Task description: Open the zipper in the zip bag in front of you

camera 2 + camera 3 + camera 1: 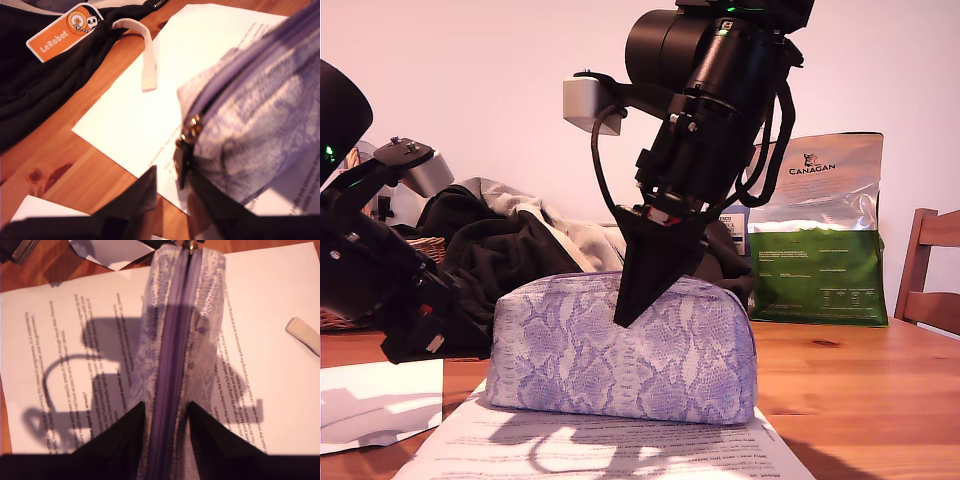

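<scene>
Printed paper (610, 450) lies foremost under the zip bag (620, 350). My second end effector (165, 412) pinches the bag's top beside its closed zipper (172, 340). My first end effector (170, 187), part-open and empty, must next close on the tab pull (181, 160).

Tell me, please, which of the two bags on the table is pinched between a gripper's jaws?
The lilac snakeskin zip bag, straddled by my second gripper; the silver-and-green Canagan bag stands untouched behind.

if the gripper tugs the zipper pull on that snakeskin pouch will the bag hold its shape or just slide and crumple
The zip bag looks soft and rounded, so it would probably buckle. It sits on loose printed paper, so it may slide. My second gripper straddling the zipper should help steady it.
</scene>
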### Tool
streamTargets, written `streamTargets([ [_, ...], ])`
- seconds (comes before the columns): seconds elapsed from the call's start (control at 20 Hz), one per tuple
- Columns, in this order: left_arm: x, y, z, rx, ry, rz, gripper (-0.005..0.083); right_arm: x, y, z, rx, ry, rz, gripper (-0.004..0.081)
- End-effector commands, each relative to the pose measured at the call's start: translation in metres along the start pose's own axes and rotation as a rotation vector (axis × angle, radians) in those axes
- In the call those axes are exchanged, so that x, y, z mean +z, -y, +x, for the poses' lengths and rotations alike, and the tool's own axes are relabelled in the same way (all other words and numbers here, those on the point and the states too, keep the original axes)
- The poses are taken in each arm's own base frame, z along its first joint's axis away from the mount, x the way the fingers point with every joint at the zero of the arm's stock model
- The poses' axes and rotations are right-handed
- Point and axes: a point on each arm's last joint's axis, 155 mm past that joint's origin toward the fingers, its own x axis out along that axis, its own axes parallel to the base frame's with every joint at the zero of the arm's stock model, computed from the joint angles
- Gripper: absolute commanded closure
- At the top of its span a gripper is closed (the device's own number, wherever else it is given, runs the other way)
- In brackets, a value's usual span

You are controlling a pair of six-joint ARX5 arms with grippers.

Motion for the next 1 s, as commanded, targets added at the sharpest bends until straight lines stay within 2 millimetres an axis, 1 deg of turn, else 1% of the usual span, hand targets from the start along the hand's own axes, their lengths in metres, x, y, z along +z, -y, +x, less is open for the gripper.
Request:
streamTargets([
  [0.0, 0.000, 0.004, 0.001, -0.014, 0.005, -0.003, 0.0694, 0.005, 0.000, 0.000, -0.001, 0.010, -0.006, 0.0531],
  [0.15, -0.007, 0.007, 0.004, -0.025, -0.014, -0.007, 0.0800, 0.005, 0.000, 0.000, 0.000, 0.009, -0.006, 0.0543],
  [0.2, -0.008, 0.007, 0.004, -0.025, -0.018, -0.008, 0.0796, 0.005, 0.000, 0.000, 0.000, 0.009, -0.006, 0.0575],
  [0.25, -0.009, 0.005, 0.004, -0.017, -0.022, -0.008, 0.0796, 0.004, 0.000, 0.000, 0.000, 0.009, -0.005, 0.0632],
  [0.35, -0.010, -0.005, 0.003, 0.035, -0.033, -0.005, 0.0796, 0.005, 0.001, 0.000, -0.001, 0.010, -0.005, 0.0787],
  [0.45, -0.008, -0.014, 0.001, 0.082, -0.034, -0.001, 0.0796, 0.004, 0.000, 0.000, -0.001, 0.009, -0.004, 0.0780],
  [0.55, -0.001, -0.022, -0.003, 0.122, -0.020, 0.003, 0.0796, 0.004, 0.000, 0.000, 0.001, 0.007, 0.003, 0.0780],
  [0.75, 0.025, -0.032, -0.017, 0.163, 0.052, 0.013, 0.0796, 0.004, 0.001, 0.000, -0.002, 0.007, 0.023, 0.0780],
  [0.85, 0.038, -0.030, -0.023, 0.155, 0.093, 0.022, 0.0796, 0.004, 0.002, 0.000, -0.004, 0.009, 0.022, 0.0780],
  [0.95, 0.050, -0.018, -0.026, 0.113, 0.131, 0.036, 0.0796, 0.005, 0.002, 0.000, -0.005, 0.011, 0.022, 0.0780],
])
